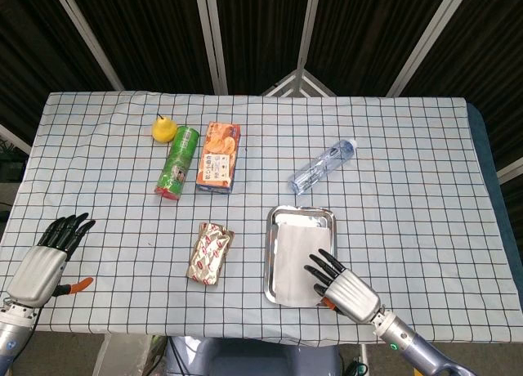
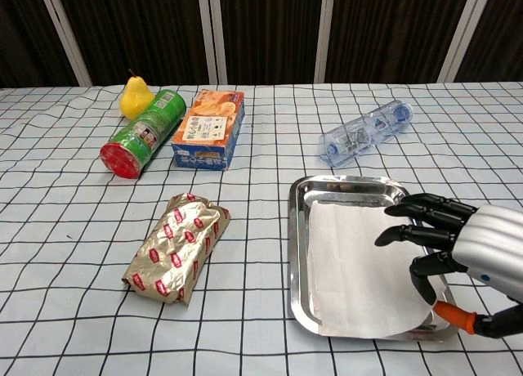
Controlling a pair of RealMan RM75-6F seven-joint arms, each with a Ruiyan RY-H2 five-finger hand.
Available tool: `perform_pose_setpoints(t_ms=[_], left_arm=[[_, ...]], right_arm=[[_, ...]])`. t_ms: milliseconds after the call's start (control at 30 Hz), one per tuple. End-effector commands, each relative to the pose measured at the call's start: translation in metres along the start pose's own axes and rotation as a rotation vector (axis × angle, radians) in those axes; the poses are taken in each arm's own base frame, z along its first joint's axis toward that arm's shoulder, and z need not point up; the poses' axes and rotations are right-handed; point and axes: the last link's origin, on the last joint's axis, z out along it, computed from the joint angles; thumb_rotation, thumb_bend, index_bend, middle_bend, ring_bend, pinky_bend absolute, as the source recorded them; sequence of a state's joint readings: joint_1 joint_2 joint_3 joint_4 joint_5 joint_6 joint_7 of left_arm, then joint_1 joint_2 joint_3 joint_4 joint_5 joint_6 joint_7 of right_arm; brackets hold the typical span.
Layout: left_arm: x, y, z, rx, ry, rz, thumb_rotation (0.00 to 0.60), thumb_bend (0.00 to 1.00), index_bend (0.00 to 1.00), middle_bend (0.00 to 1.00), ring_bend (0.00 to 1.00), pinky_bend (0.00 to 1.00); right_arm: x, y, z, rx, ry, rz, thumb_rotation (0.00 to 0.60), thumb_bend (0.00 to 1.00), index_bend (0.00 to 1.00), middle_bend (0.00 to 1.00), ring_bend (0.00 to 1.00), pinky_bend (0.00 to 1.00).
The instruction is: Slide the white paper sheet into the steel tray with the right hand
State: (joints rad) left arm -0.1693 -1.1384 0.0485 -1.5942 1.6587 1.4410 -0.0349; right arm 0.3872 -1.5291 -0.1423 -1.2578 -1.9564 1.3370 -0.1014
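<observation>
The white paper sheet (image 1: 291, 257) (image 2: 353, 261) lies flat inside the steel tray (image 1: 288, 217) (image 2: 347, 188), covering most of its floor; its near edge reaches the tray's front rim. My right hand (image 1: 341, 284) (image 2: 462, 243) rests over the tray's front right corner, black fingers spread and fingertips (image 2: 392, 227) on the paper. My left hand (image 1: 45, 260) is raised above the table at the far left, fingers apart, holding nothing; it shows only in the head view.
A foil snack packet (image 1: 211, 252) lies left of the tray. Behind it are a green can (image 1: 178, 161) on its side, an orange box (image 1: 219, 156) and a yellow pear (image 1: 164, 128). A clear plastic bottle (image 1: 322, 167) lies behind the tray.
</observation>
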Motion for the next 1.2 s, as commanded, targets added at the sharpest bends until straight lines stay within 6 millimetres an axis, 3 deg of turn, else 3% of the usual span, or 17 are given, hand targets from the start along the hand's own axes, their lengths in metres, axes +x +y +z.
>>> perform_pose_setpoints(t_ms=[33,267,633,800,1200], left_arm=[[0.0,0.0,0.0,0.0,0.0,0.0,0.6,0.01,0.0,0.0,0.0,0.0],[0.0,0.0,0.0,0.002,-0.001,-0.001,0.6,0.01,0.0,0.0,0.0,0.0],[0.0,0.0,0.001,0.002,-0.005,-0.002,0.6,0.01,0.0,0.0,0.0,0.0],[-0.001,0.0,0.001,0.002,-0.005,0.001,0.6,0.01,0.0,0.0,0.0,0.0],[-0.001,0.0,0.001,0.001,-0.006,0.0,0.6,0.01,0.0,0.0,0.0,0.0]], right_arm=[[0.0,0.001,0.005,-0.004,0.004,0.008,0.6,0.53,0.7,0.21,0.0,0.0],[-0.006,0.007,0.018,-0.005,-0.016,0.003,0.6,0.53,0.7,0.21,0.0,0.0],[-0.005,0.016,0.02,-0.041,-0.016,-0.021,0.6,0.53,0.7,0.21,0.0,0.0],[-0.005,0.012,0.018,-0.048,0.0,-0.024,0.6,0.53,0.52,0.21,0.0,0.0],[-0.003,-0.001,0.02,-0.055,0.028,-0.037,0.6,0.41,0.22,0.12,0.0,0.0]])
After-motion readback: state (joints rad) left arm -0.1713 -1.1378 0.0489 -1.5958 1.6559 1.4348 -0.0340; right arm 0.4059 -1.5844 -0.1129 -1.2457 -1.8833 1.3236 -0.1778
